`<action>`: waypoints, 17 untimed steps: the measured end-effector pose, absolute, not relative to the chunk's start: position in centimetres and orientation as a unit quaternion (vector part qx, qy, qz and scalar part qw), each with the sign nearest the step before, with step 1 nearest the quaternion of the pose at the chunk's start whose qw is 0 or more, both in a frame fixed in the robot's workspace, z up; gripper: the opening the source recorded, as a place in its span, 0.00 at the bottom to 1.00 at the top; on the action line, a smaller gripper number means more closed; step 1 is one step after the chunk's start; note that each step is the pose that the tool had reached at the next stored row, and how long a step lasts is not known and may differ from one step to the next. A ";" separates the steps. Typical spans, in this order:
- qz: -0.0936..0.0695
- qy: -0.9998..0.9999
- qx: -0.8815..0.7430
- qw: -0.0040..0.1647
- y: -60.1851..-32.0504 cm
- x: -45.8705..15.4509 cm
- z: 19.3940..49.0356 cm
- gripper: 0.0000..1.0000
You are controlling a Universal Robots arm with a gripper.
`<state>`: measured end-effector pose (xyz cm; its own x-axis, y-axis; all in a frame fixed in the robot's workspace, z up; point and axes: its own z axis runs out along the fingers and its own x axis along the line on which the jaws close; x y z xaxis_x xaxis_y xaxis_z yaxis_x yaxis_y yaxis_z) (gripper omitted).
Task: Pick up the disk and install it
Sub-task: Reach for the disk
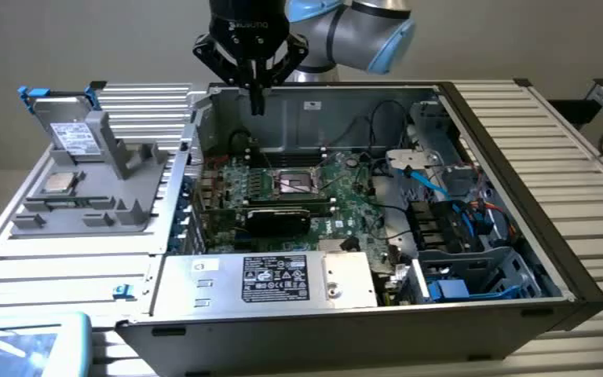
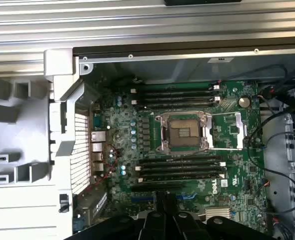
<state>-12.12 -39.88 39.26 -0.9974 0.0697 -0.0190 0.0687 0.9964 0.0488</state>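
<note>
Exterior view: slatted metal table [image 1: 553,133], plain wall behind. Open computer case [image 1: 280,345] at centre. Gripper [image 1: 257,104] hangs above case's rear wall, fingers [image 1: 257,93] clenched together, empty. Disk [image 1: 74,135] stands upright in grey fixture [image 1: 123,181] at exterior view's left, well apart from gripper.

Wrist view: gripper [image 2: 166,200] over motherboard [image 2: 187,130].

Risk: low sideways travel toward disk could clip case wall. Clenched fingers would strike disk, not straddle it.

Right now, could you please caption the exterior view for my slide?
Black hand hangs above the open grey computer case; blue-bracketed silver disk sits in a grey holder outside it.
</note>
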 end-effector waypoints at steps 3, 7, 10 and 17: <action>0.024 0.999 0.035 0.010 -39.9 -12.1 39.3 0.11; 0.024 0.999 0.035 0.010 -39.9 -12.1 39.3 0.11; 0.024 0.999 0.035 0.010 -39.9 -12.1 39.3 0.11; 0.024 0.999 0.035 0.010 -39.8 -12.8 39.3 0.11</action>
<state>-12.77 -39.84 39.26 -0.9974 0.0696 -0.0191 0.0686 0.9965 0.0486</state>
